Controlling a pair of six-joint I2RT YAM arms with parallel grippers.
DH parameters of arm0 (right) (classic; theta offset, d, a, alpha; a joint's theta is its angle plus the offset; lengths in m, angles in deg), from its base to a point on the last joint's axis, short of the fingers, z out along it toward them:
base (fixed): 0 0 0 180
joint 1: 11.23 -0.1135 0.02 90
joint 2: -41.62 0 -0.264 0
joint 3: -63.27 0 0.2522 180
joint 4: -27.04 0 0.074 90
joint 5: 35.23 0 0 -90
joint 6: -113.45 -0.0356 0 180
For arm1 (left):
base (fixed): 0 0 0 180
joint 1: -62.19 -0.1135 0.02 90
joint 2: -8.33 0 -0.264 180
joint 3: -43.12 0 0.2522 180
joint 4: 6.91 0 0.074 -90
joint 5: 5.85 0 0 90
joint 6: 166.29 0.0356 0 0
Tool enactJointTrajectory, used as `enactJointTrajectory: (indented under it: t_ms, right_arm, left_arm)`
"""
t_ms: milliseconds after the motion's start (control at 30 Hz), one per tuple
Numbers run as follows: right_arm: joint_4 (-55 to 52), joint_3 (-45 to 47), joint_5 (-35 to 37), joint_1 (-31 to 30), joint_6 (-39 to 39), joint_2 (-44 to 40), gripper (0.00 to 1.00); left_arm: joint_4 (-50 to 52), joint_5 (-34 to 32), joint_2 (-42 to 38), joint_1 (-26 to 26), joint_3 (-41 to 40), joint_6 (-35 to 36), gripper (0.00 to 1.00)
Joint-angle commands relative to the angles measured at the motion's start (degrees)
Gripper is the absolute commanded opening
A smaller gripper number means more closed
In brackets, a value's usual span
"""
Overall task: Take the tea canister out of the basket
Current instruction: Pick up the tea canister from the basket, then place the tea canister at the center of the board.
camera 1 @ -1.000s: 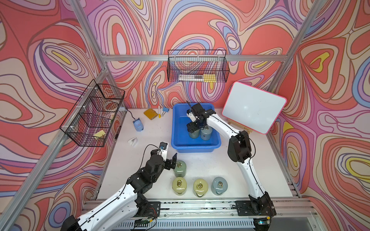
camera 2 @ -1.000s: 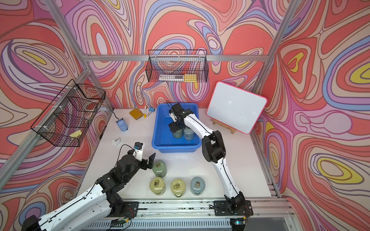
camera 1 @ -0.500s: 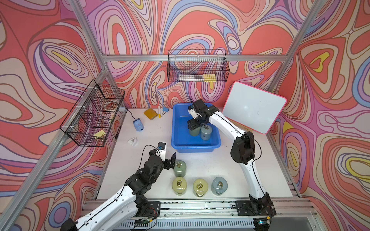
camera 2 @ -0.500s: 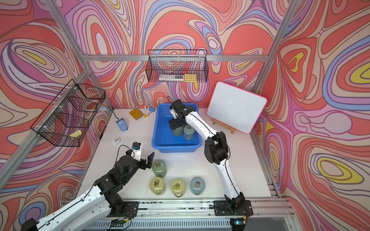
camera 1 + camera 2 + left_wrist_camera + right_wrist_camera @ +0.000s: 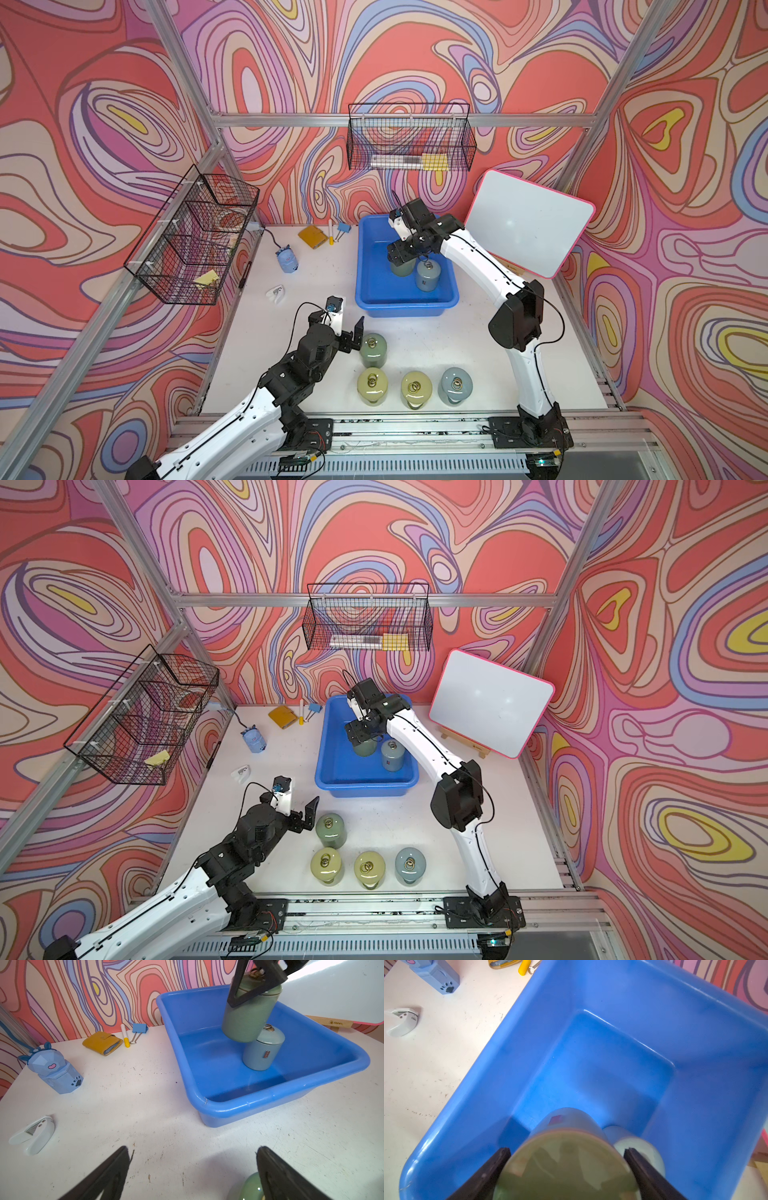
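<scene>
The right claw (image 5: 566, 1157) is clamped on the green tea canister (image 5: 247, 1016), held tilted above the floor of the blue basket (image 5: 270, 1093), mid lift-out; next it likely needs height to clear the rim and reach the worktop (image 5: 145, 1095); the left claw (image 5: 193, 1149) hangs released.

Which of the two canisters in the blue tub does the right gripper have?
The green canister, clamped in the right gripper, tilted and clear of the basket floor. The blue-grey canister stands free beside it.
</scene>
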Motion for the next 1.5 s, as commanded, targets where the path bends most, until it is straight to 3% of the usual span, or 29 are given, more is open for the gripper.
enactJointTrajectory:
  t_ms: [0, 733, 1100, 1467]
  right_arm:
    - [1.19, 1.46, 2.83, -0.96, -0.93, -7.00, 0.63]
    - [3.78, 32.98, 11.60, -9.93, -8.24, -34.80, 0.63]
    - [7.25, 44.98, 9.13, -13.26, -10.86, -43.55, 0.63]
    - [12.18, 53.23, 6.41, -17.55, -15.84, -47.00, 0.62]
  left_arm:
    - [0.17, -0.84, -1.12, -0.18, -0.58, 0.02, 0.99]
    - [0.38, -2.20, -4.30, -0.18, -1.58, -0.86, 0.99]
    - [0.01, -3.02, -5.18, -0.13, -2.28, -0.77, 0.99]
    - [-0.84, -4.25, -5.28, -0.18, -2.91, -0.25, 0.99]
